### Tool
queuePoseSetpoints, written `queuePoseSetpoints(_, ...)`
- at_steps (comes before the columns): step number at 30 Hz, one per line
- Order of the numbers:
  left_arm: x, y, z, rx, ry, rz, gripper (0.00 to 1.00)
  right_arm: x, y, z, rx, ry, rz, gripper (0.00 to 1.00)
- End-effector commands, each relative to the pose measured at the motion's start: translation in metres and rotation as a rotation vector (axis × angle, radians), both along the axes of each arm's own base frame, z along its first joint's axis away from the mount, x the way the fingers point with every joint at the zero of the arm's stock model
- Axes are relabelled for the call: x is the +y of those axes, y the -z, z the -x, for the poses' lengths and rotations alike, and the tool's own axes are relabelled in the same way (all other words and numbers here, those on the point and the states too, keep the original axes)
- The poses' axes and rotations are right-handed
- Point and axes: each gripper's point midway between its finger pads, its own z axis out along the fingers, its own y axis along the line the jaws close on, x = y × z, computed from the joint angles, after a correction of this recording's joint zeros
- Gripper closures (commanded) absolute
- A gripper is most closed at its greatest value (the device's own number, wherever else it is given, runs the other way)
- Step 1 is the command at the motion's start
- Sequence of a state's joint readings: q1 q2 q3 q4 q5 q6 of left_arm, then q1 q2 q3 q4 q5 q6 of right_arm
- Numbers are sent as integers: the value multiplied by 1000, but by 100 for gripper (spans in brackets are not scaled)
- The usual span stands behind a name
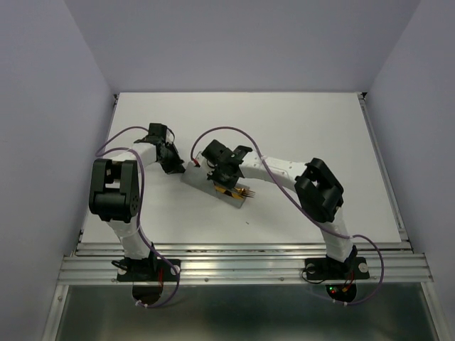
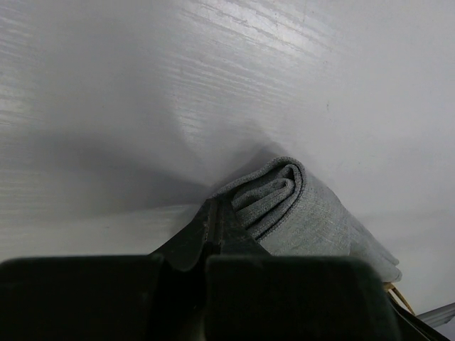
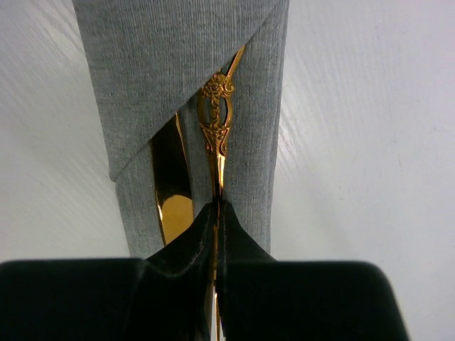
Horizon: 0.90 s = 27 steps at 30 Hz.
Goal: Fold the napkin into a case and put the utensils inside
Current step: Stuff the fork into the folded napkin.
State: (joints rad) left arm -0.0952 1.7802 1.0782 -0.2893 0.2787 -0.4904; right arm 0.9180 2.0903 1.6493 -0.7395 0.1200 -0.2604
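case (image 3: 142,78): flat on the table, stretching away ahead of the right hand
fork (image 3: 215,117): ornate handle under the case's diagonal fold, stem between the right hand's fingers
second utensil (image 3: 170,192): in the pocket, just beside the fork
right hand (image 3: 217,207): closed on the fork
left hand (image 2: 215,207): closed, tips at the case's rolled end; grip on cloth unclear
table (image 3: 370,106): white, beneath everything
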Motion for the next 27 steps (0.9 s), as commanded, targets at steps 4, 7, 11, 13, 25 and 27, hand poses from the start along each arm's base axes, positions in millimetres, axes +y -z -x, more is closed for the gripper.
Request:
queuePoseSetpoints(4, -2, 1, 4, 0, 21, 14, 100, 40, -13, -15, -37, -26, -116, 99)
queuePoseSetpoints(7, -2, 1, 3, -3, 23, 15, 100, 45, -10, -18, -38, -31, -119, 99)
queuePoseSetpoints(11, -4, 3, 4, 2, 27, 23, 100, 51, -8, -23, -40, -34, -122, 99)
queuePoseSetpoints(13, -4, 3, 5, 2, 27, 23, 100, 55, -7, -25, -42, -36, -126, 99)
queuePoseSetpoints(25, -6, 5, 5, 5, 30, 31, 100, 66, -4, -31, -38, -49, -133, 99)
queuePoseSetpoints(27, -6, 5, 5, 7, 30, 29, 100, 67, -3, -32, -39, -48, -132, 99)
